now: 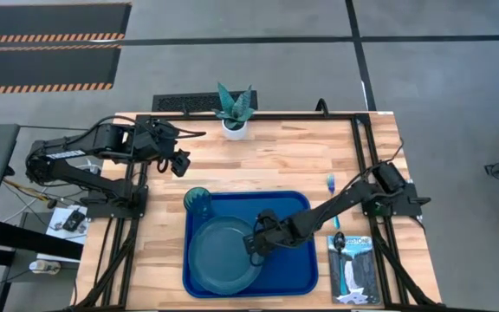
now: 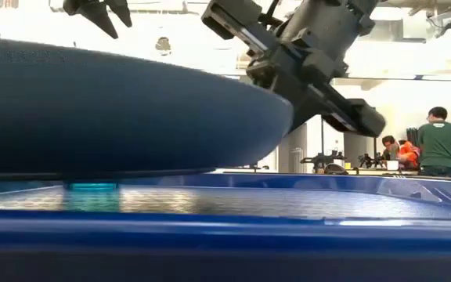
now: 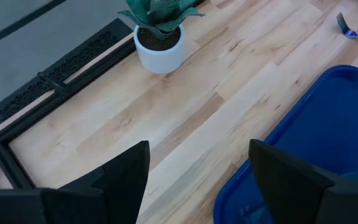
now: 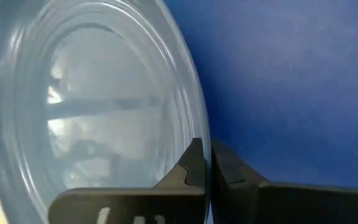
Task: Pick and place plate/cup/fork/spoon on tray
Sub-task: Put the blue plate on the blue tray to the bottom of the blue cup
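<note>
Wood table (image 1: pixel 293 165), tray (image 1: pixel 297 260); people in rm behind. R jaws grip plate (image 1: pixel 223 256) rim; L jaws open.

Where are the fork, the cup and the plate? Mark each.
fork (image 1: pixel 330 184): high view, on its pronged head.
cup (image 1: pixel 197 200): high view, on its open top.
plate (image 1: pixel 219 253): high view, on its flat centre.

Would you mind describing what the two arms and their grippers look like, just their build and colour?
Both arms are matte black, built of slim tube links between blocky joints. The left gripper has two broad, flat, wedge-shaped black fingers. The right gripper has matching black fingers tapering to points. Thin dark cables run along the right arm. No markings are legible.
</note>
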You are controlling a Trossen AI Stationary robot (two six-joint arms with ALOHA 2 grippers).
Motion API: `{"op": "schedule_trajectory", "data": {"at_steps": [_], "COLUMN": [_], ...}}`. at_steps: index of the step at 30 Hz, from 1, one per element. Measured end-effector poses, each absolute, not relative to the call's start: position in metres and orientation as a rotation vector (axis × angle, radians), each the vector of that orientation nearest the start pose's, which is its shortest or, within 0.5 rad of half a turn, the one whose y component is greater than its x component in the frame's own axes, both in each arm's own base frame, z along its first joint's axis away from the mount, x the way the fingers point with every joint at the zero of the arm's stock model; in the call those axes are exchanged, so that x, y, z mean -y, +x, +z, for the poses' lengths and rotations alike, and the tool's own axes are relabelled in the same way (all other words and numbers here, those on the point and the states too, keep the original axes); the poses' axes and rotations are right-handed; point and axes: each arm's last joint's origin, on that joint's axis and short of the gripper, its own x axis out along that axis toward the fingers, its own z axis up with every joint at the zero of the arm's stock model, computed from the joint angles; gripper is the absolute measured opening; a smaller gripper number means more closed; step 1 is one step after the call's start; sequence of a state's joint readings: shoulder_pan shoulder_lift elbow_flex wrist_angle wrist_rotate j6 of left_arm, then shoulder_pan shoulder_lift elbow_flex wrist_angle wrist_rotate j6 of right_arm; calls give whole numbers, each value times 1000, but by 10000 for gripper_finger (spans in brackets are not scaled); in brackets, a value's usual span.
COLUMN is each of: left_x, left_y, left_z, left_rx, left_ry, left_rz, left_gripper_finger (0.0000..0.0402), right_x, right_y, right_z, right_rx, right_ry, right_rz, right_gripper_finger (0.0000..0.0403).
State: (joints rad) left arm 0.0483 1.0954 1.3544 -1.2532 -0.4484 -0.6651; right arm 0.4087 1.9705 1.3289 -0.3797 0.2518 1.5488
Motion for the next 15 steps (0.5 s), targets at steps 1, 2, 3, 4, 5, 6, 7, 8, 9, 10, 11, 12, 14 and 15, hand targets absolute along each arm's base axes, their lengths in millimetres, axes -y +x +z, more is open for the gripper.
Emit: {"op": "schedule_trajectory", "data": {"at_steps": [1, 2, 3, 4, 5, 6, 7, 8, 9, 10, 11, 12, 14, 15], "left_x": [-21, -21, -21, -21, -21, -21, -21, -21, -21, -21, -21, -21, -21, -21], "left_y": [171, 170, 170, 170, 170, 169, 170, 170, 170, 169, 170, 170, 170, 170], "left_z": [380, 380, 380, 380, 380, 380, 380, 380, 380, 380, 380, 380, 380, 380], "left_rx": [-786, -790, -796, -802, -805, -806, -806, -807, -807, -807, -807, -807, -807, -807], "left_ry": [-398, -395, -390, -385, -382, -379, -378, -377, -377, -377, -377, -377, -377, -377], "left_rz": [756, 755, 755, 754, 754, 753, 752, 752, 752, 752, 752, 752, 752, 752], "left_gripper_finger": [261, 261, 261, 261, 261, 261, 261, 261, 261, 261, 261, 261, 261, 261], "right_x": [-154, -152, -152, -152, -151, -150, -150, -150, -150, -150, -150, -150, -150, -150], "right_y": [375, 375, 376, 376, 377, 377, 377, 377, 377, 377, 377, 377, 377, 377], "right_z": [167, 167, 167, 167, 167, 167, 167, 167, 167, 167, 167, 167, 167, 167], "right_rx": [-834, -835, -835, -835, -836, -838, -841, -843, -843, -843, -842, -844, -847, -848], "right_ry": [1085, 1082, 1088, 1090, 1090, 1090, 1087, 1082, 1081, 1082, 1082, 1079, 1076, 1077], "right_rz": [-602, -603, -598, -594, -595, -593, -589, -586, -584, -581, -580, -580, -579, -579], "right_gripper_finger": [8, 8, 8, 8, 8, 8, 8, 8, 9, 9, 9, 10, 11, 11]}}
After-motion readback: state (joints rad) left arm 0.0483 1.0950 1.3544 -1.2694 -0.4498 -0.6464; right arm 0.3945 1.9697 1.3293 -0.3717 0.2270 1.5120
